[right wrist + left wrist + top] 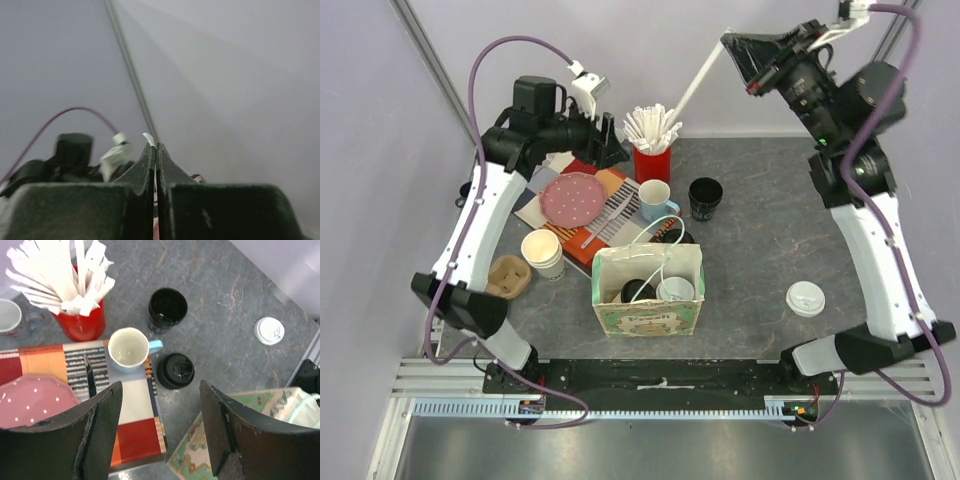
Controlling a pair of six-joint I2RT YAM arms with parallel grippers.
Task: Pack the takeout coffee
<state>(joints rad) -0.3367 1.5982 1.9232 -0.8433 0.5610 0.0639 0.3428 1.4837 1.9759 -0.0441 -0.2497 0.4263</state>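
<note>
Left hand hovers spread and empty; right hand is raised high, pressed together. The black-lidded cup stands on the surface just behind the bag, unpacked. A white lid lies loose, and there's a black cup and a white cup in the bag.

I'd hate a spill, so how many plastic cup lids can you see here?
2 for sure: a white lid lying loose on the right of the table, and a black lid between the blue-handled mug and the paper bag. The bag may hide more.
</note>
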